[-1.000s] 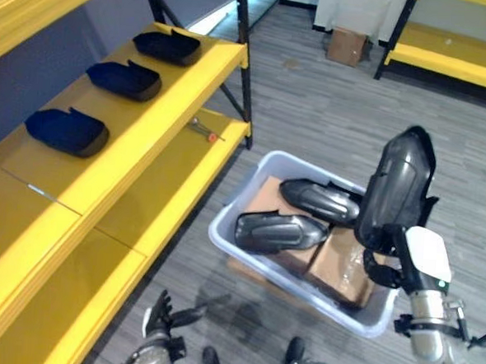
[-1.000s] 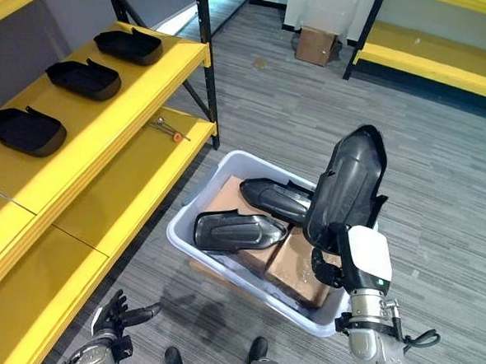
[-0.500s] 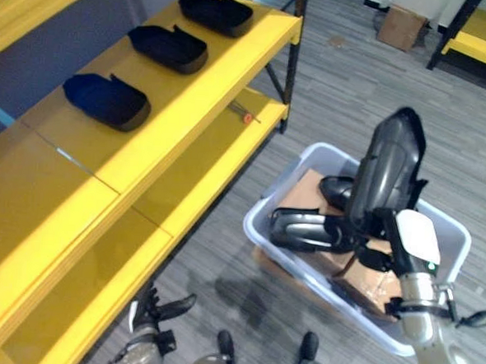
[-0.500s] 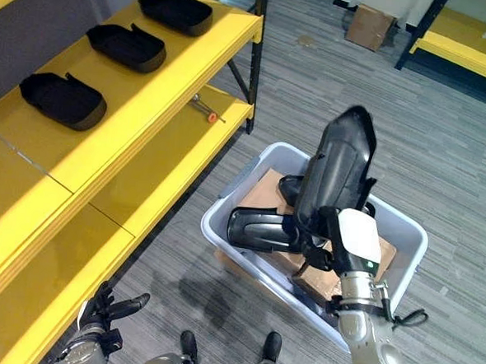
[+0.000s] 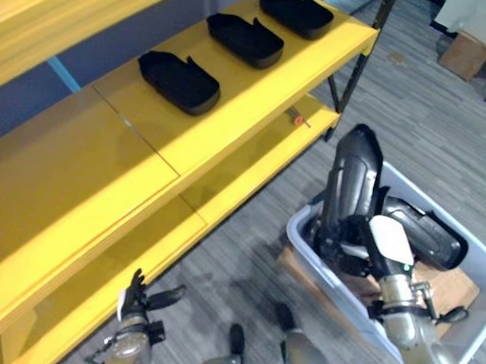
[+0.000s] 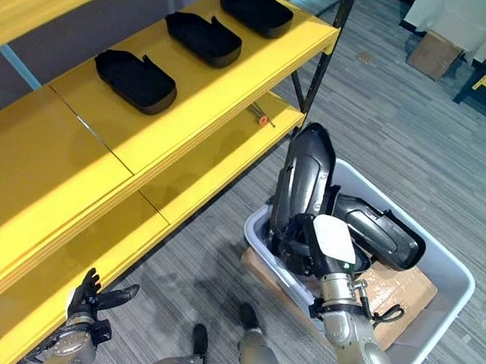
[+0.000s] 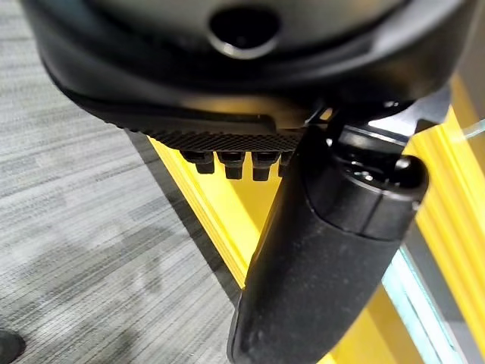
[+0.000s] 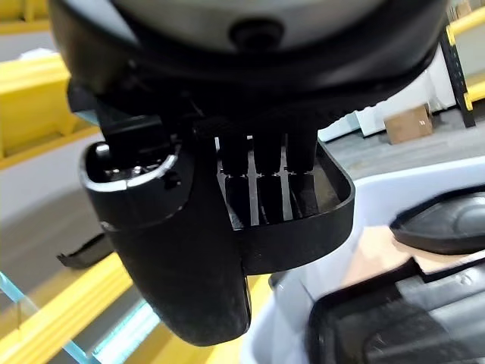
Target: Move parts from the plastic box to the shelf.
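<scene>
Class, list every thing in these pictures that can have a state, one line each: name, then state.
right hand: shut on a black part, held upright
held part: lifted above the box
left hand: open, idle, at the robot's side
plastic box: open-topped, another part lying inside
three shelf parts: resting in a row on the shelf

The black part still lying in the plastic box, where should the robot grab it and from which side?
Probably by its long upper edge, coming from above. The black part lies flat on the cardboard inside the plastic box, whose walls block a sideways approach. The right hand is already closed on an upright part, so the open left hand would have to do it.
</scene>
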